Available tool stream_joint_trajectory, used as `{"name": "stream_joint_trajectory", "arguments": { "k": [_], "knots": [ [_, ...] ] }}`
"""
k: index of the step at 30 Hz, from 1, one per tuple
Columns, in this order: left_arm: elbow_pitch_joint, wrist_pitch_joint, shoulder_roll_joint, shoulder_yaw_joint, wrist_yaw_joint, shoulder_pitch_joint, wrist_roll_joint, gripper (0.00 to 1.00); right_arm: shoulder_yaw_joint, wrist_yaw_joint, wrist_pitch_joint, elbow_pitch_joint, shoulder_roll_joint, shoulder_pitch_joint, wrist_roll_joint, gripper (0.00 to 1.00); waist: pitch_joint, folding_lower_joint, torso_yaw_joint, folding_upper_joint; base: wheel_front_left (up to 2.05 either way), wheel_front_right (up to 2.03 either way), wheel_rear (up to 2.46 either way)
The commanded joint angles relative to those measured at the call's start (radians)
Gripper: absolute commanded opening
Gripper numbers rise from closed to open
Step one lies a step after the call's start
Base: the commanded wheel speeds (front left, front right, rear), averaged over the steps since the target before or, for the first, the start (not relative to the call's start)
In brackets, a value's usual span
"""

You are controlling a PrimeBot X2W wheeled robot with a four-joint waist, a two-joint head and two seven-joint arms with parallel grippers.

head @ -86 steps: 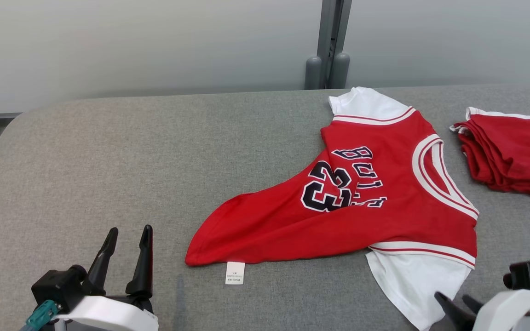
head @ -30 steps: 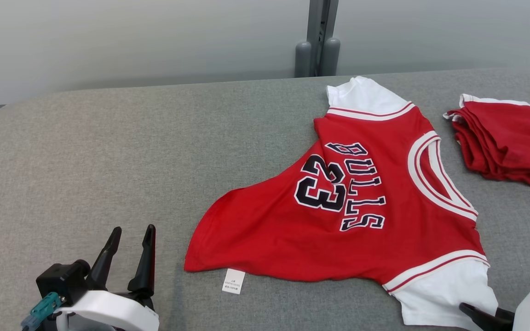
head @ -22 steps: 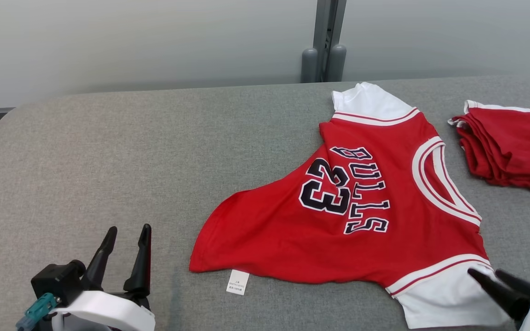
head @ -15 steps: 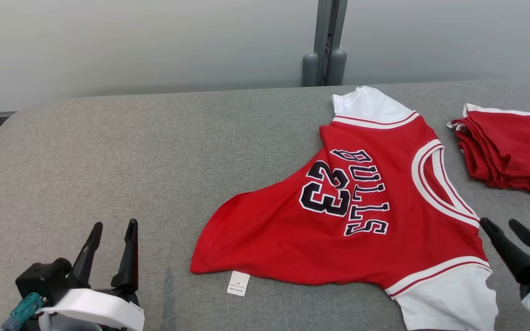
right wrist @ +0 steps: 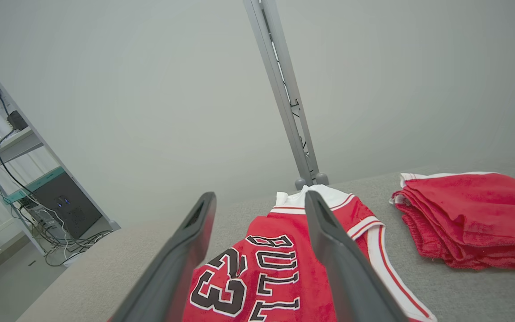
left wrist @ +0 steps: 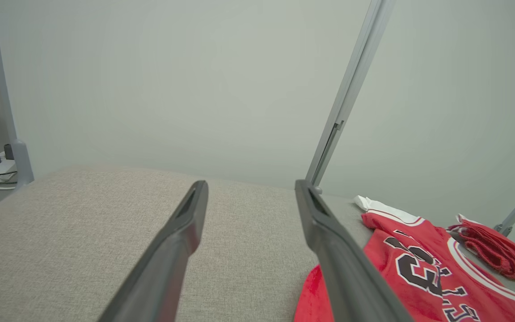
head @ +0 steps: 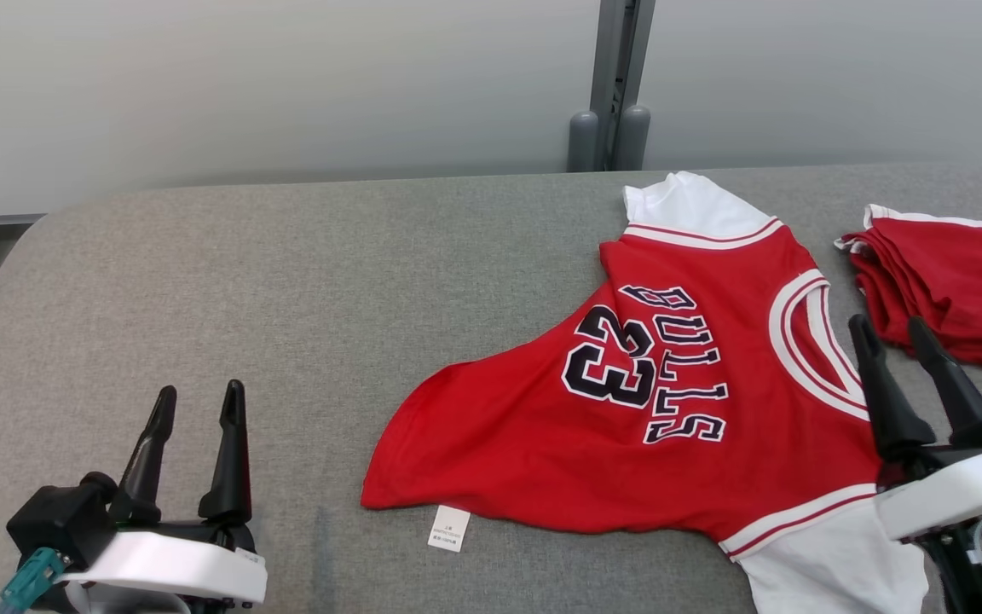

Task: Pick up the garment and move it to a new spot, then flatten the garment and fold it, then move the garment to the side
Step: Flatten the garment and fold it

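Since a second ago the right gripper (head: 887, 324) has lifted off the near white sleeve; its fingers now stand spread beside the collar of the garment (head: 670, 409). The garment lies on the right half of the grey surface (head: 286, 281), with its collar to the right and its hem to the left. The left gripper (head: 199, 390), fingers also spread, sits well apart from the hem, so the right arm is nearer.

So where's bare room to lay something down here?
The whole left half of the grey surface is bare, from the left gripper across to the red Bulls jersey. The right is crowded: jersey, folded red garments, and the right gripper by their gap.
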Motion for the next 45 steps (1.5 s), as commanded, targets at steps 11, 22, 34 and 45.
{"name": "stream_joint_trajectory", "arguments": {
  "k": [11,22,34,45],
  "knots": [
    [0.012,-0.014,-0.103,0.088,-0.049,0.015,0.097,1.0,0.13,0.001,-0.351,0.268,-0.012,-0.04,-0.15,1.0,-0.019,0.0,0.02,0.0,0.0,0.0,0.0],
    [0.103,-0.014,-0.192,0.143,-0.131,0.029,0.256,1.0,0.154,0.001,-0.411,0.431,-0.003,-0.116,-0.213,1.0,-0.033,0.0,0.013,0.0,0.0,0.0,0.0],
    [0.145,-0.014,-0.23,0.174,-0.176,0.008,0.326,1.0,0.162,0.001,-0.412,0.429,-0.001,-0.116,-0.224,1.0,-0.034,0.0,0.012,0.0,0.0,0.0,0.0],
    [0.165,-0.014,-0.25,0.201,-0.202,0.001,0.343,1.0,0.16,0.001,-0.412,0.428,0.004,-0.11,-0.227,1.0,-0.034,0.0,0.013,0.0,0.0,0.0,0.0]
  ]
}}
